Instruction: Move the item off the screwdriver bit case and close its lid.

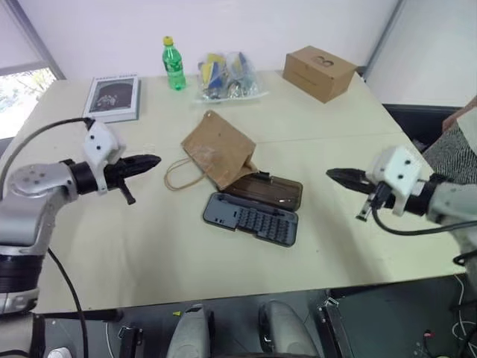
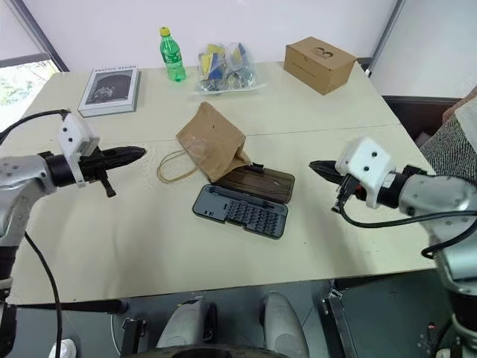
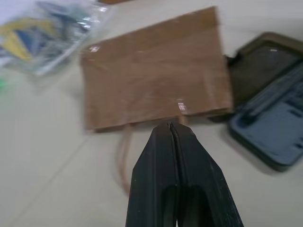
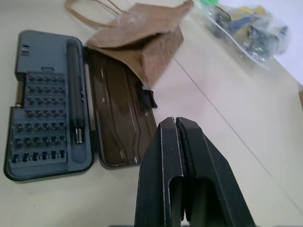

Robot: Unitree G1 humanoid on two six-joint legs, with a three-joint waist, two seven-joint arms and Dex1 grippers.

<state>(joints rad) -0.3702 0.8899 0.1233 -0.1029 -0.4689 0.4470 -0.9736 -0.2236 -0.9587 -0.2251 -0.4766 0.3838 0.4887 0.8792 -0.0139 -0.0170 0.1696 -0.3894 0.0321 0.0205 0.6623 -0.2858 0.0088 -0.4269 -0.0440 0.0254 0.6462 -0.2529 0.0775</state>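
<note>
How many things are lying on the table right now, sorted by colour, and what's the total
Brown: 2, the flat brown kraft paper bag and the brown cardboard box
Blue-grey with smoky brown lid: 1, the open plastic screwdriver bit case
Green: 1, the green plastic bottle
Grey: 1, the grey-covered book
Clear: 1, the clear plastic packet of yellow and blue items
Total: 6

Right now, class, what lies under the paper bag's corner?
The bag overlaps one end of the open case's lid. The rest of the lid shows; the covered end is hidden. The tray is uncovered.
</note>
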